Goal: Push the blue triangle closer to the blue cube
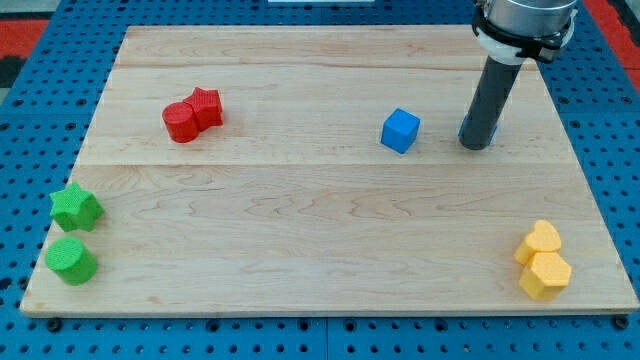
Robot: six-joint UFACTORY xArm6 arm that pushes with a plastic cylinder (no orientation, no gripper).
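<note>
The blue cube (400, 130) sits on the wooden board right of centre, in the upper half. My dark rod comes down from the view's top right, and my tip (476, 145) rests on the board about 75 px to the right of the cube. The blue triangle (494, 128) is almost wholly hidden behind the rod. Only thin blue slivers show at the rod's lower left and right edges, so the tip stands right against it, in front of it.
Two red blocks (192, 115) touch each other at the upper left. A green star (75, 207) and a green round block (71, 260) lie at the lower left edge. Two yellow blocks (543, 260) lie stacked close at the lower right. The board (320, 250) sits on a blue pegboard.
</note>
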